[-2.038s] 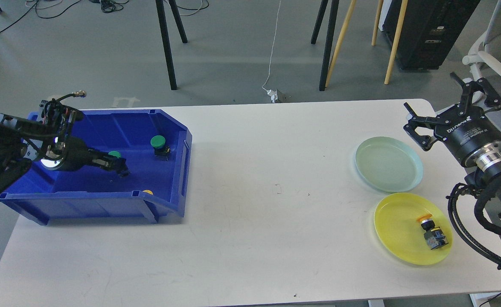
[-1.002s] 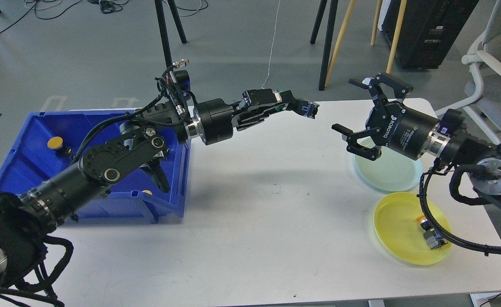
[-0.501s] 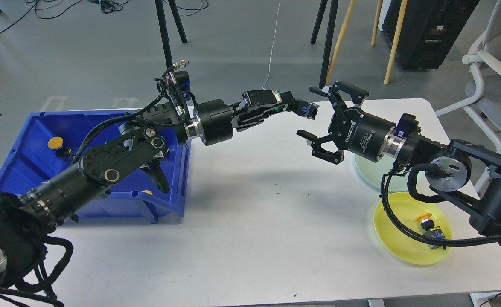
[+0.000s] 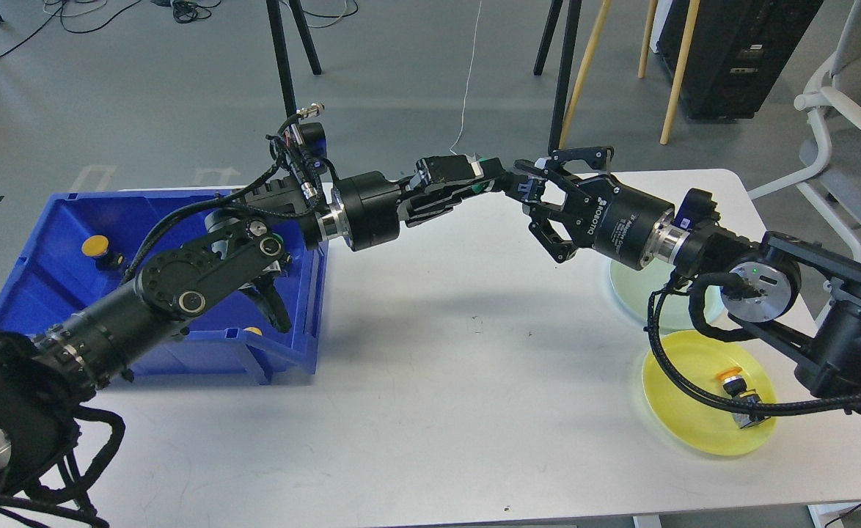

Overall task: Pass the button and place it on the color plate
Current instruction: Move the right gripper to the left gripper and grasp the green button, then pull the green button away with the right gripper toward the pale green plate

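Left gripper (image 4: 474, 187) clamps the green button (image 4: 483, 186) above mid-table; right gripper (image 4: 546, 199) is closed on its dark base. Probably light, rigid, smooth-capped: best pinched across the boxy base, not the cap.

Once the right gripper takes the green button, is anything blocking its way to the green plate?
Nothing visible does. The right gripper is at the green button in the left gripper; only its own arm overhangs the green plate.
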Motion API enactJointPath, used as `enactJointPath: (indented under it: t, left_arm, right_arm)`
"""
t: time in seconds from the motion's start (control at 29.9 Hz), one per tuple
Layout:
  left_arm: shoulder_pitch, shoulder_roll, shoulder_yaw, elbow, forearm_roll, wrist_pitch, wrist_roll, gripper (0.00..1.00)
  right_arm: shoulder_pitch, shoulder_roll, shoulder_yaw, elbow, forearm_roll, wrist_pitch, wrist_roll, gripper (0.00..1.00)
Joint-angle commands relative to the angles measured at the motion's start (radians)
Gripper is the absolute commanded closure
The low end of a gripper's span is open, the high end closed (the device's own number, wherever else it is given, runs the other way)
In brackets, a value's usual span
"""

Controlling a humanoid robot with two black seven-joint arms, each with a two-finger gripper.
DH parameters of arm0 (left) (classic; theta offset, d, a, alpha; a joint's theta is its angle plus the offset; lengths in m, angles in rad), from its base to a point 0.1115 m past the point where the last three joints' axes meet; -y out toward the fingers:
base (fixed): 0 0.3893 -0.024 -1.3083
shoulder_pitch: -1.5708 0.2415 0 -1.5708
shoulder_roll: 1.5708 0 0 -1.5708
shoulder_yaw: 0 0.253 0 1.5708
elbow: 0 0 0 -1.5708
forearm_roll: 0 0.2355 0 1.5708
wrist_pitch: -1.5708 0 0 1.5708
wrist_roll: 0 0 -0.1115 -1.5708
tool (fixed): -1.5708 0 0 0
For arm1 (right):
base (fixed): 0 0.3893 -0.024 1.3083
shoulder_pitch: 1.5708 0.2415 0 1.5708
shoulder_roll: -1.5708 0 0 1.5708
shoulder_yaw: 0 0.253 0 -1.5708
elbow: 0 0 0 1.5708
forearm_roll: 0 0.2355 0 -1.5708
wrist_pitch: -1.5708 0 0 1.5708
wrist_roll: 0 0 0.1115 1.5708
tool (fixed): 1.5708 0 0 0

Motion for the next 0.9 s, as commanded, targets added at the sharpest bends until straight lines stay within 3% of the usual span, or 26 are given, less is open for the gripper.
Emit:
enactJointPath:
  t: [0.0, 0.07, 0.17, 0.23, 0.33, 0.63, 0.77, 0.87]
  left_arm:
    - [0.001, -0.001, 0.000, 0.000, 0.000, 0.002, 0.000, 0.96]
    - [0.001, -0.001, 0.000, 0.000, 0.000, 0.005, 0.000, 0.89]
    - [0.001, -0.007, -0.002, 0.000, -0.008, 0.034, 0.000, 0.38]
    - [0.003, -0.010, -0.002, 0.000, -0.034, 0.049, 0.000, 0.24]
    - [0.006, -0.010, 0.003, 0.000, -0.071, 0.049, 0.000, 0.18]
    - [0.006, -0.009, 0.001, 0.001, -0.074, 0.051, 0.000, 0.16]
    - [0.006, -0.008, 0.000, 0.001, -0.078, 0.051, 0.000, 0.16]
    - [0.006, -0.008, 0.000, 0.001, -0.078, 0.051, 0.000, 0.16]
  right_arm:
    - [0.002, 0.003, -0.003, -0.001, 0.000, -0.008, -0.001, 0.96]
    - [0.013, 0.003, -0.007, -0.001, 0.000, -0.018, -0.001, 0.97]
    - [0.016, 0.003, -0.009, 0.001, -0.002, -0.029, -0.003, 0.97]
    - [0.016, 0.009, -0.009, 0.001, -0.003, -0.032, -0.003, 0.98]
    - [0.018, 0.027, -0.009, 0.001, -0.003, -0.038, -0.003, 0.99]
    - [-0.022, 0.012, 0.060, -0.002, 0.009, -0.121, 0.004, 0.99]
    - [-0.171, -0.054, 0.241, -0.010, 0.027, -0.199, 0.007, 0.99]
    - [-0.275, -0.074, 0.315, -0.049, 0.010, -0.326, 0.010, 0.99]
